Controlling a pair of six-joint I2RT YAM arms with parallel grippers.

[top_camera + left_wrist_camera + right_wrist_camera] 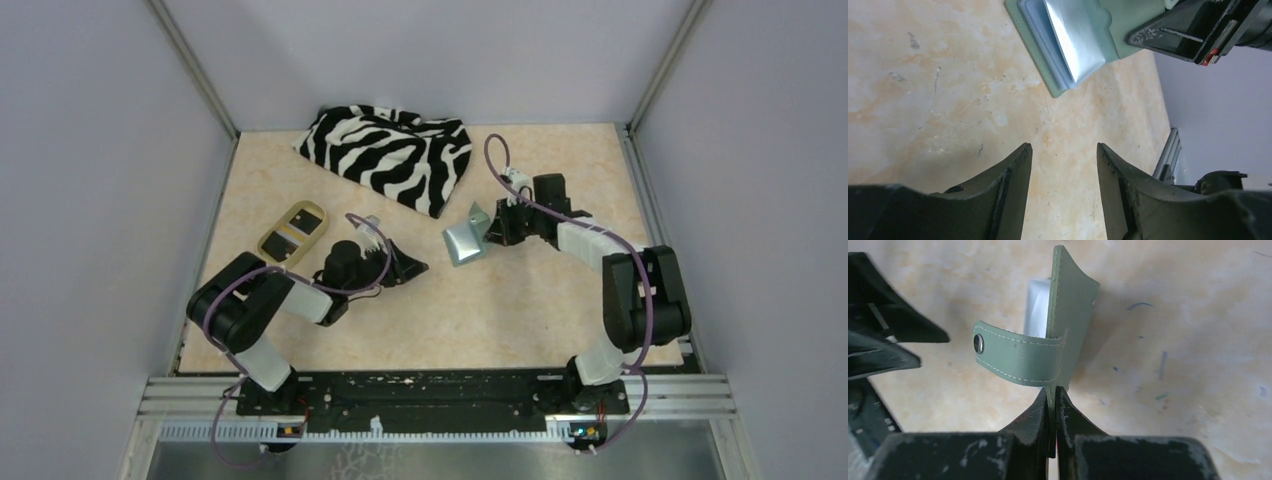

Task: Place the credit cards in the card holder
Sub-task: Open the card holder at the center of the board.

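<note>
1. The card holder (pixel 465 240) lies open about mid-table, a bit toward the right edge, pale lining up and one green flap standing upright.
2. The right gripper (pixel 1052 401) is pinched tight on that flap's lower edge, propping it open.
3. The left gripper (pixel 1063 150) hangs low over bare table (pixel 948 100) just left of the holder, jaws roughly half apart, nothing in them.
4. The cards (pixel 284 245) look like the dark bits in the tan dish (pixel 320 213) near the left edge. They're too small to count.
5. My read is the holder's held open and no card's been picked yet. Next the left arm needs to pinch the holder's left side.
6. There's open room between dish and holder and along the near edge. The zebra cloth (pixel 395 150) hugs the far edge.
</note>
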